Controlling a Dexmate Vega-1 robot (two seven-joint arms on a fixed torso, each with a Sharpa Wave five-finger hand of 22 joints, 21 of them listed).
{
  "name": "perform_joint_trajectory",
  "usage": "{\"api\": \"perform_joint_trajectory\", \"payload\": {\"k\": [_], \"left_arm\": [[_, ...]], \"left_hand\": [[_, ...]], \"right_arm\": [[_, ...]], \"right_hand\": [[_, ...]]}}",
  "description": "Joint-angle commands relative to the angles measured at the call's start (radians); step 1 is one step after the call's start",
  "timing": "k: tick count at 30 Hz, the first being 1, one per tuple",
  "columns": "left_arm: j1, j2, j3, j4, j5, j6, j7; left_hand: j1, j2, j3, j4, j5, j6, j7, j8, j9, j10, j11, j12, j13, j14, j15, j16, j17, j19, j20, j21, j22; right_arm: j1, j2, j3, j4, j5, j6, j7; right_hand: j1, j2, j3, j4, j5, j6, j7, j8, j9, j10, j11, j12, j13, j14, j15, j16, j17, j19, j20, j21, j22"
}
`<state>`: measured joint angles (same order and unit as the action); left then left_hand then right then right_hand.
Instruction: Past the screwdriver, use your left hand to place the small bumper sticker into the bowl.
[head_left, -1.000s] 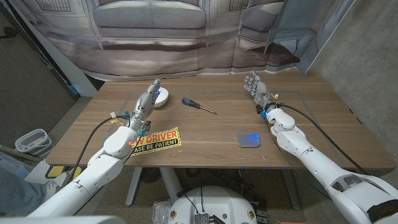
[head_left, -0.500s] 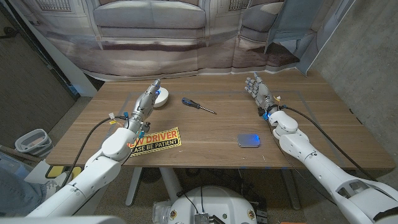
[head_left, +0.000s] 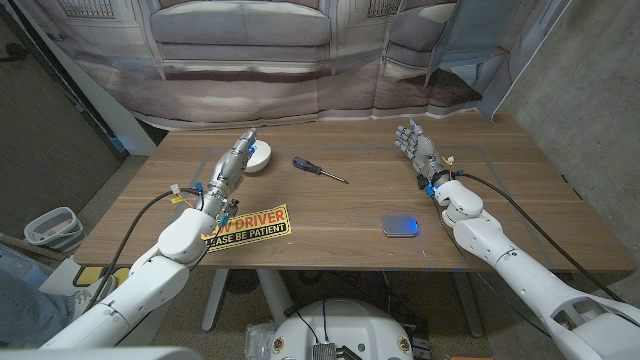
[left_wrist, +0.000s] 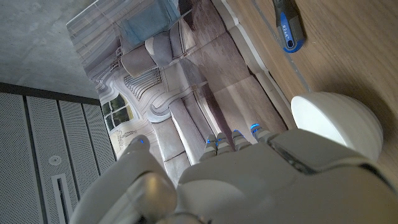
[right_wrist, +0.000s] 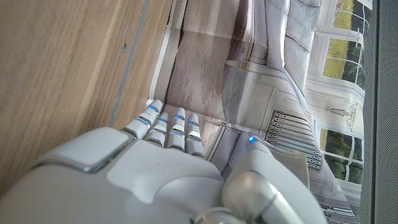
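Sticker (head_left: 256, 225): yellow and black, lying flat on the table (head_left: 340, 215) near my edge, its left end tucked under my left forearm; nothing is holding it

Left hand (head_left: 238, 160): stretched out well beyond the sticker, fingertips well higher than the bowl. From the left wrist cam the fingers (left_wrist: 233, 138) run straight and side by side, thumb off to one side, and I see nothing in them

Bowl (head_left: 261, 157): small, white, looks light; the fingertips don't touch it

Worry 1: a flat sticker on wood gives the fingers no edge, so I reckon they could just slide it around or crease it

Worry 2: dragging the forearm across it might shove it toward the table edge

Worry 3: any nudge up there probably sends the bowl skating

Screwdriver (head_left: 318, 168): just right of the bowl, could roll if bumped

Tin (head_left: 400, 226): blue, well clear

Right hand (head_left: 413, 143): fingers up and slightly spread, holding nothing
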<state>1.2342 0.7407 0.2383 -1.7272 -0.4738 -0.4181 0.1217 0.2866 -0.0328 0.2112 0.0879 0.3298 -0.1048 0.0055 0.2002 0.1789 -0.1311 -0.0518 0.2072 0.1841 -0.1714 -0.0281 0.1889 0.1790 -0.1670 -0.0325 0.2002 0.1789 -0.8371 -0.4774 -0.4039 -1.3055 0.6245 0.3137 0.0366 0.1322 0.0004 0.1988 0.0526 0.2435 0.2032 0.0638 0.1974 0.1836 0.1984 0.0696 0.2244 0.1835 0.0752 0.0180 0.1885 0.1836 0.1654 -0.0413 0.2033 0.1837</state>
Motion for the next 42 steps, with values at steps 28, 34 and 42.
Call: {"api": "perform_joint_trajectory", "payload": {"k": [28,34,42], "left_arm": [[0.155,0.049,-0.077,-0.097,0.074,-0.044,0.053],[0.192,0.05,-0.091,-0.119,0.09,-0.043,0.072],[0.251,0.053,-0.118,-0.154,0.124,-0.026,0.112]], "left_hand": [[0.012,0.002,-0.003,-0.005,-0.007,0.009,0.003,0.002,0.006,0.011,0.001,0.002,0.001,-0.021,0.006,0.002,0.002,-0.109,-0.038,0.005,0.004],[0.014,0.002,-0.004,-0.006,-0.008,0.012,0.003,0.003,0.006,0.012,0.001,0.001,0.001,-0.019,0.005,0.002,0.002,-0.107,-0.037,0.005,0.004],[0.016,0.003,-0.004,-0.007,-0.009,0.016,0.001,0.004,0.006,0.015,0.002,0.002,0.001,-0.015,0.005,0.003,0.002,-0.106,-0.035,0.005,0.004]], "right_arm": [[-0.044,-0.009,0.009,-0.059,-0.018,0.001,-0.065],[-0.049,-0.012,0.009,-0.066,-0.018,0.002,-0.065],[-0.049,-0.01,0.006,-0.066,-0.013,-0.002,-0.059]], "right_hand": [[0.009,0.007,-0.003,-0.011,-0.008,0.029,0.001,0.006,0.002,0.032,-0.006,0.005,0.003,0.035,-0.012,0.007,0.002,0.03,-0.025,0.008,0.003],[0.01,0.007,-0.003,-0.011,-0.008,0.028,0.001,0.005,0.002,0.032,-0.005,0.004,0.003,0.033,-0.012,0.006,0.002,0.028,-0.024,0.007,0.003],[0.01,0.008,-0.004,-0.012,-0.008,0.027,0.001,0.004,0.002,0.033,-0.007,0.004,0.003,0.032,-0.012,0.005,0.003,0.027,-0.023,0.007,0.003]]}}
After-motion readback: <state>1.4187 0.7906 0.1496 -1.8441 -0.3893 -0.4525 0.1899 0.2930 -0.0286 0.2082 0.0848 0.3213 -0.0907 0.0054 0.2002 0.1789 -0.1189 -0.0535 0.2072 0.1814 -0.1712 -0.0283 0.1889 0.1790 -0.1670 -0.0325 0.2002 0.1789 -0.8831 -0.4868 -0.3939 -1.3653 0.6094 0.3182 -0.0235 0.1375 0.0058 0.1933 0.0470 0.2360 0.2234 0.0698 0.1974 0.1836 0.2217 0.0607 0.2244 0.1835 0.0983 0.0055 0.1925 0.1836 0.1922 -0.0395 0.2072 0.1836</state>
